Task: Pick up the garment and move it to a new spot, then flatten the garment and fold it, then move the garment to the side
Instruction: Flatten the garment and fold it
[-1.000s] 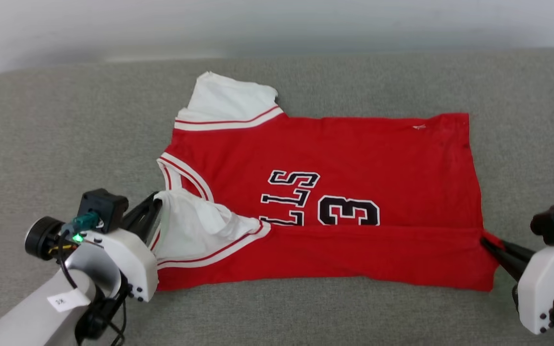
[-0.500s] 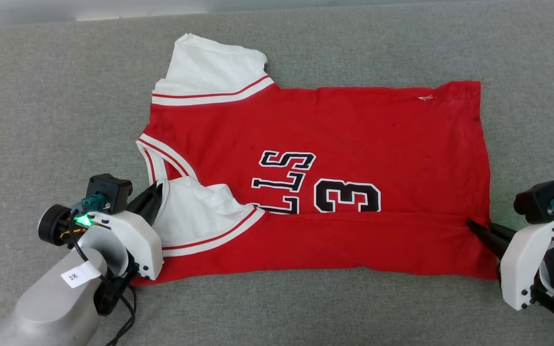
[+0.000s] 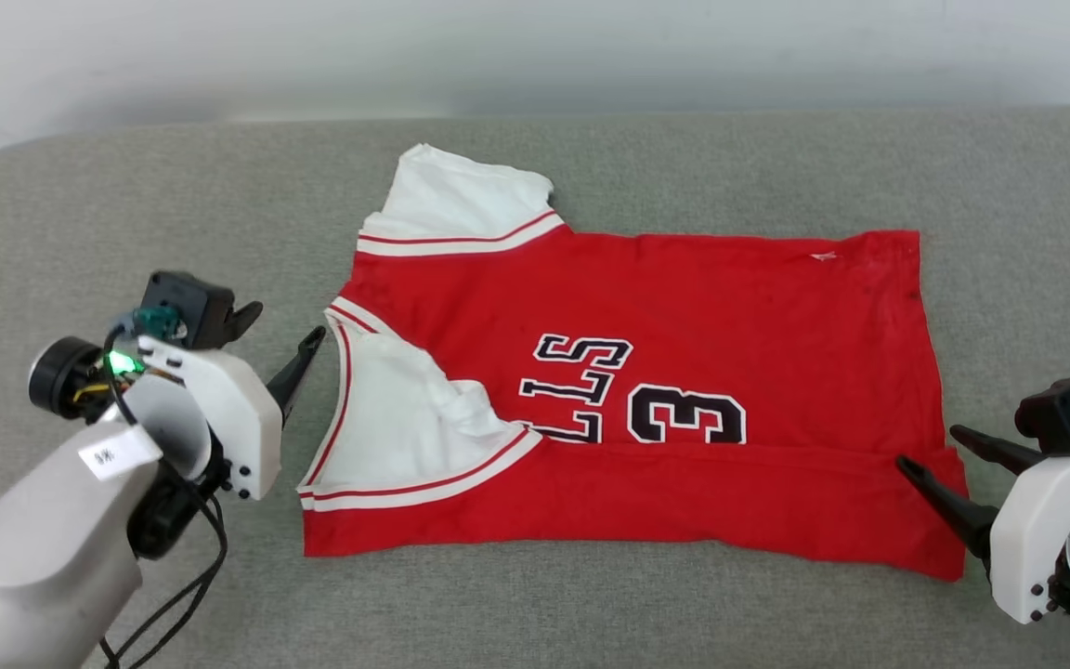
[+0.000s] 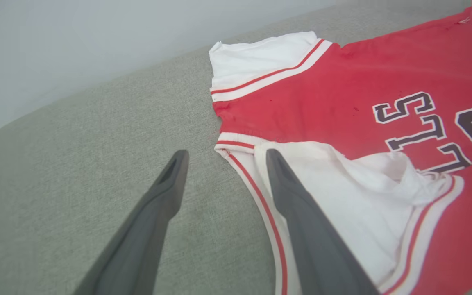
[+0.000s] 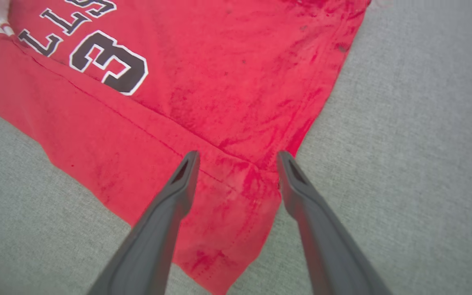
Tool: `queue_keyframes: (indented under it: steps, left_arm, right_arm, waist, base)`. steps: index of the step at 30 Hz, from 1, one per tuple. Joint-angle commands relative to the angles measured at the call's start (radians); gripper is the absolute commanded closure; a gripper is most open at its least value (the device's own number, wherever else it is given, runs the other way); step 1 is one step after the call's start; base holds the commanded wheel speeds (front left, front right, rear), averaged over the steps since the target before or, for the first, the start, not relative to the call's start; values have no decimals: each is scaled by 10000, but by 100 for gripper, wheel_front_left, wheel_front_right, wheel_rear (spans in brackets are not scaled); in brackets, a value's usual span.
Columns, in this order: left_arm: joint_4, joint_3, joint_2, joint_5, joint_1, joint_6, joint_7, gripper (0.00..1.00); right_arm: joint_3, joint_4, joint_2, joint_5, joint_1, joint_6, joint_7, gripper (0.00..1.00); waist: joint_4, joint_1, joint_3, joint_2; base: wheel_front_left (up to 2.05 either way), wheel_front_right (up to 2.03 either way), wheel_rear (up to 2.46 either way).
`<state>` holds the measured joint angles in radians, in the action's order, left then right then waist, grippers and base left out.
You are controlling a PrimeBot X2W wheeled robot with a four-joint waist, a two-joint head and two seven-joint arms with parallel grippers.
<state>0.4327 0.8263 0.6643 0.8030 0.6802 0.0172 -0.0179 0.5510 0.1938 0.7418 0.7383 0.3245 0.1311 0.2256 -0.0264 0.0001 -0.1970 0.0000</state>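
The garment (image 3: 684, 307) is a red jersey with white sleeves, lying flat on a grey cushioned surface with its near edge folded up to the "3". My left gripper (image 3: 286, 322) stands open just left of the collar and the near white sleeve, holding nothing. In the left wrist view the left gripper (image 4: 226, 153) has one finger over the striped trim of the garment (image 4: 301, 102) and the other over bare cushion. My right gripper (image 3: 930, 446) is open at the right hem. In the right wrist view the right gripper (image 5: 238, 155) straddles the folded corner of the garment (image 5: 219, 61).
The grey cushioned surface (image 3: 126, 204) stretches wide on both sides of the jersey and in front of it. A pale wall (image 3: 498, 56) rises behind its far edge. The left arm's cable (image 3: 173, 595) hangs near the front left.
Both grippers have opened and let go of the garment. The left one has drawn back to the left of the collar. The head camera has shifted between frames.
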Motion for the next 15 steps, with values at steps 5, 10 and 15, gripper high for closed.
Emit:
queue_keyframes:
  steps: [5,10,15]
  left_arm:
    - [-1188,199,669,625,560,202,-2408,0]
    - [-1933,426,1087,1522,883,326,-4874,0]
    - [-2104,683,1233,2126,872,316,-6334,0]
  right_arm:
    - [-210,-279,19,-30,-255,-7,155,0]
    - [-321,-524,-61,-115,-357,-5,368,0]
    - [-280,-759,-85,-114,-339,-7,603,0]
  waist:
    - [-249,-1,390,0]
    - [-253,-1,433,0]
    - [-129,-1,345,0]
  base:
    - [0,0,0]
    - [0,0,0]
    - [0,0,0]
